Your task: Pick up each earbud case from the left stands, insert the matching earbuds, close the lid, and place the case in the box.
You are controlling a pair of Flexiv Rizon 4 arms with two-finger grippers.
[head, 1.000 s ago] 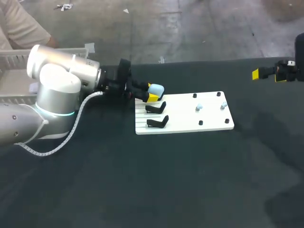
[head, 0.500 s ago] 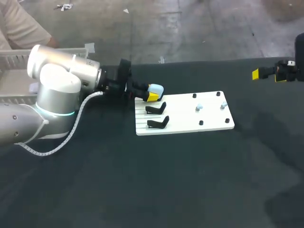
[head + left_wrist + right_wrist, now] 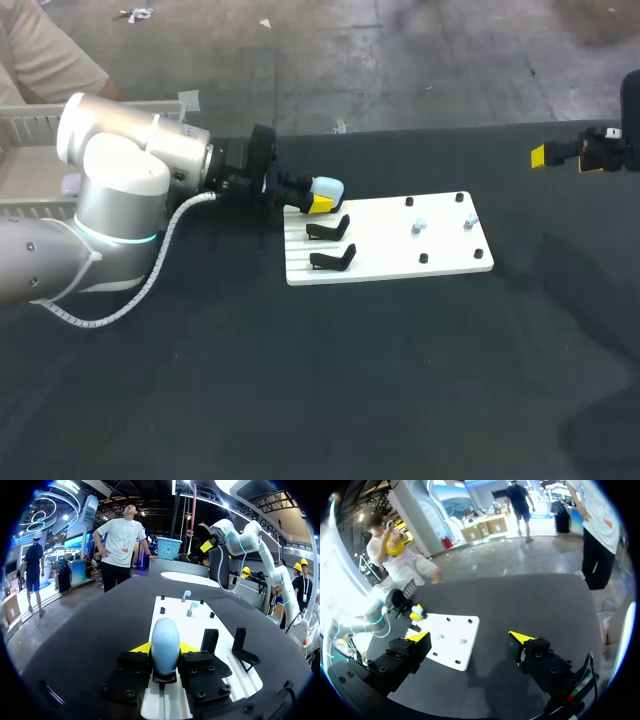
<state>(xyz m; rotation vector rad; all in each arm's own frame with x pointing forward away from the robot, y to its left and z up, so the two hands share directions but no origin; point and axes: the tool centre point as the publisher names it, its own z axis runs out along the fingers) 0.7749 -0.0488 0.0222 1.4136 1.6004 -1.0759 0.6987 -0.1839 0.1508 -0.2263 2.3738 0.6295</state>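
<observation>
My left gripper [image 3: 318, 199] is shut on a pale blue earbud case [image 3: 329, 188] at the back left corner of the white board [image 3: 400, 258]. In the left wrist view the case [image 3: 165, 644] stands upright between the yellow fingertips [image 3: 141, 648]. Whether it still rests on its stand is hidden. Two empty black stands [image 3: 328, 228] [image 3: 333, 260] sit beside it. Two small pale earbuds [image 3: 420, 226] [image 3: 469, 222] stand among black pegs on the board's right half. My right gripper [image 3: 565, 153] hangs open, far off at the right edge, with nothing between its fingers [image 3: 420, 638].
A translucent box [image 3: 30, 150] stands at the far left, behind my left arm. Dark table cloth [image 3: 350, 380] spreads out in front of the board and to its right.
The left gripper's fingers have closed in on the blue case. The right arm has stayed put.
</observation>
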